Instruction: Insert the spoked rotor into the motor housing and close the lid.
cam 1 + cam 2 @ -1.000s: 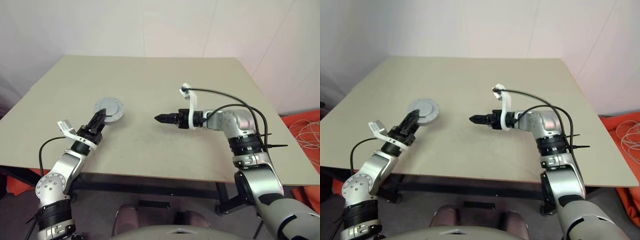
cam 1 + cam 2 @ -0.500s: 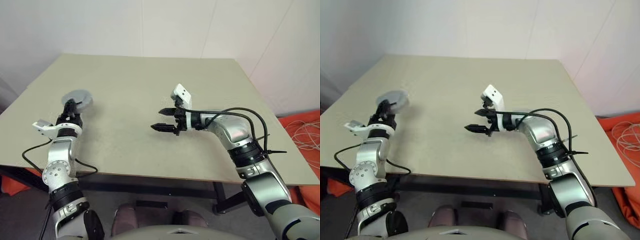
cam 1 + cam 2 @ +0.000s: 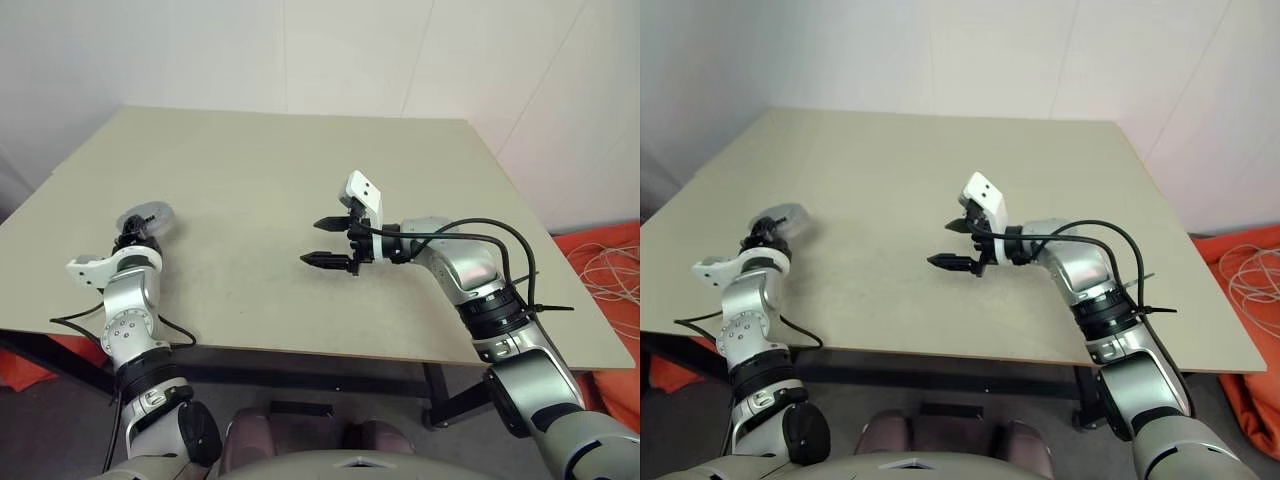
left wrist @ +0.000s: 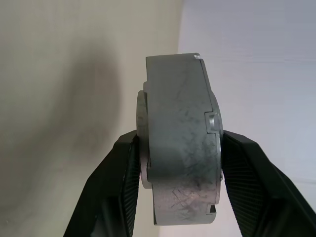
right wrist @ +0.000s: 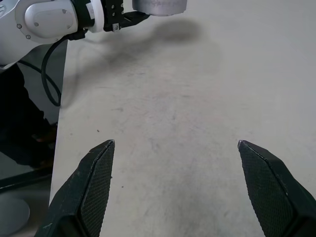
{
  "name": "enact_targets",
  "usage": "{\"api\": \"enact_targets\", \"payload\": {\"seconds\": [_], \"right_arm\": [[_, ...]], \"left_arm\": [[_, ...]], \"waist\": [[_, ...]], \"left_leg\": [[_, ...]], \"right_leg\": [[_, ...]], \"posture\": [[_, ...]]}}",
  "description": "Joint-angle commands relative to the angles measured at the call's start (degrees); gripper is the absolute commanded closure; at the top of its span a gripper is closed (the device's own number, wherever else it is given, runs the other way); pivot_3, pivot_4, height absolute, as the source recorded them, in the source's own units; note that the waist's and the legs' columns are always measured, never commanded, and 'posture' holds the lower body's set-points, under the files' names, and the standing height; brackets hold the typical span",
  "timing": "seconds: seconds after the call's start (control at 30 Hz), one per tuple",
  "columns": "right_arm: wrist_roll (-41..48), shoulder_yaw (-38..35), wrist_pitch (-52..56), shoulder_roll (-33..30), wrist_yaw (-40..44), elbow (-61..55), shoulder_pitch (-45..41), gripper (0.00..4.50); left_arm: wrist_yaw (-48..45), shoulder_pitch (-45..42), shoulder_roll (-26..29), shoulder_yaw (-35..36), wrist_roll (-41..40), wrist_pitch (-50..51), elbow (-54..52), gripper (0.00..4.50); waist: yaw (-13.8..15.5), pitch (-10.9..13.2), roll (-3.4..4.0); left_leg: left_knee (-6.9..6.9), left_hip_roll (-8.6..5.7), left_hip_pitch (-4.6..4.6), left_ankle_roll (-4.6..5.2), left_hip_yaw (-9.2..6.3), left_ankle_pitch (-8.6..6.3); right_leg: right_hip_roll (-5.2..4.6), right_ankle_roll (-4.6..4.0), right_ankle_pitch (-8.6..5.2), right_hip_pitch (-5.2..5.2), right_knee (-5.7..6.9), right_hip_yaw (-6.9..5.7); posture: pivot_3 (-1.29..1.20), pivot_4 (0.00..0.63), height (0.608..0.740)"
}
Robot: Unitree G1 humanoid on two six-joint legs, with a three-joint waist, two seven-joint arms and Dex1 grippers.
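My left gripper (image 3: pixel 135 232) is shut on a thick round grey metal disc (image 3: pixel 147 216) and holds it just above the table (image 3: pixel 260 160), near its left edge. The left wrist view shows the disc (image 4: pixel 180 143) edge-on between the black fingers (image 4: pixel 118 182): a thin plate sits against a thicker body. I cannot tell whether it is the motor housing, the lid, or both joined. No copper windings show, and the spoked rotor is out of view. My right gripper (image 3: pixel 312 242) hovers open over the table's middle, pointing left, with nothing between its fingers (image 5: pixel 98 177).
The beige table is bare apart from faint scuffs. A white wall stands close behind it. On the floor at the right lie an orange cloth (image 3: pixel 610 270) and a coil of white cable. A black cable (image 3: pixel 460 225) loops over my right forearm.
My left arm swung left, carrying the grey disc from the table's middle-left to near its left edge. My right wrist rolled, so both its fingers now show spread apart.
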Motion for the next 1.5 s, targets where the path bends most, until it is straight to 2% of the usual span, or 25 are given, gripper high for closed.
{"api": "enact_targets", "payload": {"seconds": [0.03,0.23,0.27,0.43,0.53,0.63,0.77,0.87,0.93,1.03,1.1,1.2,1.27,1.5], "right_arm": [[-0.33,-0.44,-1.46,-0.01,0.4,-2.35,-0.52,0.0],[-0.95,-0.41,-1.93,0.13,0.5,-2.23,-0.37,0.0],[-1.07,-0.39,-1.98,0.16,0.5,-2.25,-0.33,0.0],[-1.77,-0.26,-2.59,-0.16,0.74,-2.42,0.22,0.0],[-2.34,-0.54,-3.08,-0.68,1.11,-2.1,0.41,0.0],[-2.74,-1.12,-3.69,-1.21,1.06,-1.42,0.46,0.0],[-3.08,-2.54,-5.46,-1.72,0.45,0.99,0.63,0.0],[-3.53,-3.69,-7.85,-2.14,-0.08,3.81,1.19,0.0],[-3.64,-4.8,-9.38,-1.93,-0.82,6.06,1.9,0.0],[-4.84,-6.46,-13.73,-1.27,-3.39,9.52,4.17,0.0],[-5.63,-6.94,-16.15,-1.32,-4.21,10.8,5.36,0.0],[-5.76,-8.38,-18.74,-1.42,-5.31,13.24,6.41,0.0],[-5.44,-9.6,-20.74,-1.7,-4.84,15.55,6.81,0.0],[-3.79,-13.43,-28.27,-2.51,-0.69,17.83,8.58,0.0]], "left_arm": [[1.87,-2.36,1.39,-0.43,1.18,0.05,-0.81,2.08],[6.05,-1.9,0.67,-0.2,2.77,-0.16,-1.32,0.14],[6.87,-1.69,0.55,-0.25,3.4,-0.42,-1.49,0.03],[14.7,0.44,-2.15,-1.95,4.34,1.52,-5.56,0.03],[22.98,4.6,-5.1,-5.28,6.75,4.27,-11.67,0.03],[26.12,9.11,-7.07,-10.14,9.61,7.38,-17.87,0.03],[27.89,13.83,-2.38,-18.46,13.0,18.81,-21.6,0.03],[15.61,15.21,6.79,-26.46,21.76,23.28,-23.32,0.03],[6.66,14.74,15.17,-33.61,30.61,23.94,-23.36,0.03],[-7.53,13.18,28.42,-44.78,48.14,17.19,-21.85,0.03],[-15.07,13.32,32.57,-47.87,55.0,10.28,-19.72,0.03],[-27.46,14.61,34.91,-47.29,57.25,2.35,-16.39,0.03],[-31.8,15.1,34.97,-45.1,58.67,-1.79,-13.47,0.03],[-48.54,16.44,33.91,-36.63,54.55,-9.52,-4.11,0.03]], "waist": [[0.0,0.0,0.0],[0.0,0.0,0.0],[0.0,0.0,0.0],[0.01,0.0,0.0],[-0.04,-0.01,0.01],[-0.06,-0.02,0.05],[-0.02,-0.12,0.23],[-0.02,-0.15,0.32],[-0.05,-0.14,0.31],[-0.22,-0.13,0.34],[-0.38,-0.11,0.45],[-0.62,-0.09,0.68],[-0.79,-0.09,0.71],[-1.84,-0.08,0.83]], "left_leg": [[0.0,0.0,0.0,0.0,0.0,0.0],[0.02,0.01,0.06,0.0,0.0,0.0],[0.03,0.01,0.09,0.0,0.0,0.0],[0.11,0.01,0.1,0.02,-0.01,-0.01],[0.23,0.0,0.19,0.19,-0.01,-0.12],[0.27,-0.02,0.29,0.26,0.01,-0.17],[0.32,-0.02,0.34,0.27,0.01,-0.17],[0.41,-0.01,0.35,0.36,0.0,-0.22],[0.6,0.04,0.38,0.39,-0.04,-0.24],[0.73,0.05,0.38,0.42,-0.09,-0.25],[0.76,-0.01,0.43,0.43,-0.08,-0.25],[0.77,-0.05,0.46,0.48,-0.02,-0.28],[0.77,-0.04,0.45,0.49,0.01,-0.29],[0.73,-0.03,0.45,0.58,0.05,-0.35]], "right_leg": [[0.0,0.0,0.0,0.01,0.0,0.0],[0.0,0.0,0.0,0.09,0.01,0.0],[0.0,0.0,0.0,0.12,0.01,0.0],[0.0,0.01,0.01,0.18,0.01,0.0],[-0.04,0.02,0.0,0.34,-0.01,0.01],[-0.06,0.04,-0.01,0.48,-0.05,0.02],[-0.05,0.07,-0.02,0.52,-0.03,0.02],[-0.04,0.11,-0.03,0.52,-0.04,0.02],[-0.01,0.16,0.0,0.43,-0.04,0.0],[0.0,0.21,0.03,0.43,-0.05,0.01],[-0.03,0.21,0.03,0.45,-0.06,0.08],[-0.06,0.2,0.04,0.46,-0.06,0.19],[-0.05,0.16,0.07,0.41,0.0,0.21],[-0.04,0.07,0.11,0.37,0.08,0.25]], "posture": [[0.0,0.0,0.74],[0.0,0.0,0.74],[0.0,0.0,0.74],[0.0,0.0,0.74],[0.0,0.0,0.74],[0.0,0.0,0.74],[0.0,0.0,0.74],[0.0,0.0,0.74],[0.0,0.0,0.74],[0.0,0.0,0.74],[0.0,0.0,0.74],[0.0,0.0,0.74],[0.0,0.0,0.74],[0.0,0.0,0.74]]}}
